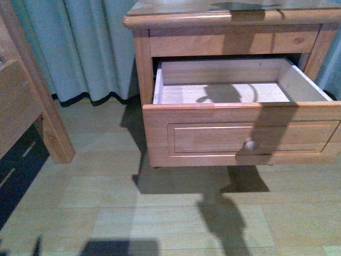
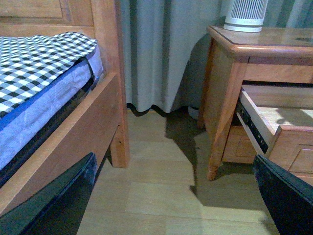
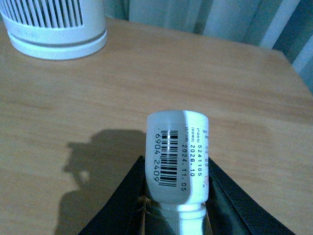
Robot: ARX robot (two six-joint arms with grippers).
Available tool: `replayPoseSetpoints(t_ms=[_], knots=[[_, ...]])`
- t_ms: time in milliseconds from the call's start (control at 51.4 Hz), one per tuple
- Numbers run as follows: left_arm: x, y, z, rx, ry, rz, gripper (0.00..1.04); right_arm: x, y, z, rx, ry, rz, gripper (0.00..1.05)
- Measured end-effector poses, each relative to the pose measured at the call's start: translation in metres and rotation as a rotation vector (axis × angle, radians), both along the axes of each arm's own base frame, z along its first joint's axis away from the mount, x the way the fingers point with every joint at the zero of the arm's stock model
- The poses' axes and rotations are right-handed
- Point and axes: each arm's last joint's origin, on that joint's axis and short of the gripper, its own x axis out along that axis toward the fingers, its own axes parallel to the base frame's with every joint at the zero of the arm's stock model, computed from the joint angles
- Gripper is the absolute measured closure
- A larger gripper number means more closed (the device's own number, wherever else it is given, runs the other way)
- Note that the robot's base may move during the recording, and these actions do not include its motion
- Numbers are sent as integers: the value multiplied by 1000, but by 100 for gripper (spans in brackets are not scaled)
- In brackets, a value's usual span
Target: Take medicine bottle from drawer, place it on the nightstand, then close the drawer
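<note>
My right gripper [image 3: 176, 196] is shut on the medicine bottle [image 3: 177, 156], a small white bottle with a barcode label, held over the glossy top of the nightstand [image 3: 146, 78]. In the front view the nightstand [image 1: 234, 18] stands ahead with its upper drawer [image 1: 240, 133] pulled wide open; its inside looks empty, and its round knob [image 1: 250, 144] faces me. My left gripper [image 2: 181, 196] is open and empty, low above the floor between the bed and the nightstand [image 2: 230, 88]. Neither arm shows in the front view, only shadows.
A large white ribbed cylinder device [image 3: 54, 24] stands on the nightstand top, also seen in the left wrist view [image 2: 244, 14]. A wooden bed frame [image 2: 105, 112] with a checkered sheet is to the left. Grey curtains [image 1: 80, 48] hang behind. The floor is pale wood.
</note>
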Motion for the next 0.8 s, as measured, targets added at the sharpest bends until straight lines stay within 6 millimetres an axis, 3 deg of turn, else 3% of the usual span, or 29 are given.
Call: replayPoseSetpoints(t_ms=[156,234,312,409,448,545,643,740,798], knots=[[0,0,0,0,0,0,6,2,-1,2,3,-40,-1,54],[0,0,0,0,0,0,6,4,-2,-3,7,-47,10,34],[0,0,0,0,0,0,6,7,-3,-7,15,-81,19,22],[0,0,0,0,0,0,6,-1,-3,-2,37,-114,35,6],[0,0,0,0,0,0,6,-6,-3,3,49,-126,39,5],[0,0,0,0,0,0,6,-43,-5,40,85,-185,61,7],[0,0,0,0,0,0,6,-101,-4,73,151,-216,105,7],[0,0,0,0,0,0,6,-148,-3,73,203,-194,153,7],[0,0,0,0,0,0,6,-185,-3,58,239,-147,177,7]])
